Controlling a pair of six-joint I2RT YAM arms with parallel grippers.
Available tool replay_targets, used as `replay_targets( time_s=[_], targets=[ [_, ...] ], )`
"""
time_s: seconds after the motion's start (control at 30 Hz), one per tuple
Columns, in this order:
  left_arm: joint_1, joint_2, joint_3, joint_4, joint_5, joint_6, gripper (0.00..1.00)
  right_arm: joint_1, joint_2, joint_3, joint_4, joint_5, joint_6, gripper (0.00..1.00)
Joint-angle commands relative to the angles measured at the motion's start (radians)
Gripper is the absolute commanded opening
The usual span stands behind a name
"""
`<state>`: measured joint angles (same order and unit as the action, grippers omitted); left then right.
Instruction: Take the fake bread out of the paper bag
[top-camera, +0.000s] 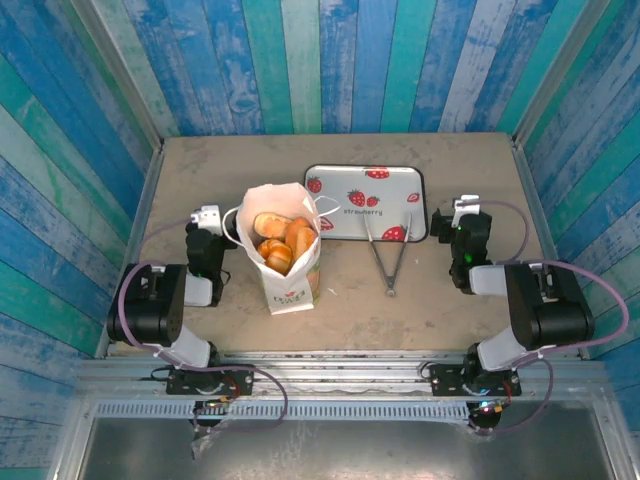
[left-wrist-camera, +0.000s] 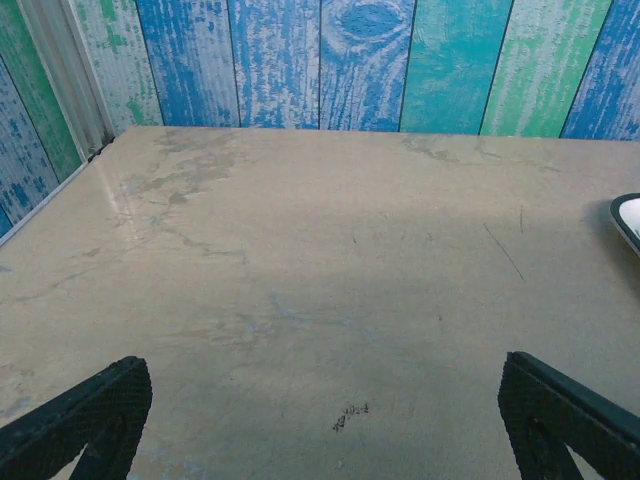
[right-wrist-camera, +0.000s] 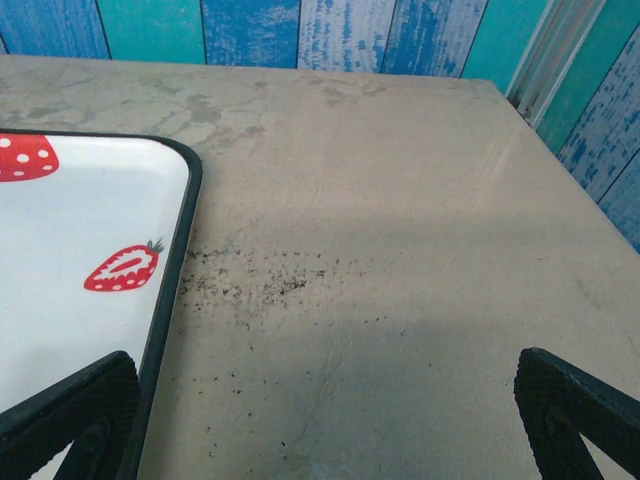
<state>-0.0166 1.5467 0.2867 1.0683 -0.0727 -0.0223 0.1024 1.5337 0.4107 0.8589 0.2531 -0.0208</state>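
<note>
Jaws on both arms gape wide, empty; I fear the light paper bag (top-camera: 289, 283) toppling as I pull bread (top-camera: 274, 252) out.

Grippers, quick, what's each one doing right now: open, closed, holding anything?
Left gripper: open, holding nothing.
Right gripper: open, holding nothing.
</note>
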Motion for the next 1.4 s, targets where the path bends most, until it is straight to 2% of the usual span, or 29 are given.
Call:
replay_targets(
  time_s=[0.0, 0.9, 1.07, 1.27, 1.37],
  targets=[
    [0.005, -0.045, -0.011, -0.004, -0.007, 0.001, 0.94, 0.005, -0.018, -0.013, -0.005, -0.005, -0.011, 1.00],
    [0.004, -0.046, -0.011, -0.004, -0.006, 0.000, 0.94, 0.006, -0.018, -0.013, -0.005, -0.005, -0.011, 1.00],
    [0.018, -0.046, -0.015, 0.005, 0.029, -0.007, 0.94, 0.005, -0.020, -0.014, -0.005, -0.005, -0.011, 1.00],
    [0.036, -0.088, -0.006, -0.042, 0.008, -0.041, 0.94, 0.005, -0.021, -0.015, -0.002, -0.005, -0.011, 1.00],
    [0.036, -0.135, 0.010, -0.118, -0.027, -0.057, 0.94, 0.005, -0.021, -0.016, -0.003, -0.005, -0.011, 1.00]
  ],
)
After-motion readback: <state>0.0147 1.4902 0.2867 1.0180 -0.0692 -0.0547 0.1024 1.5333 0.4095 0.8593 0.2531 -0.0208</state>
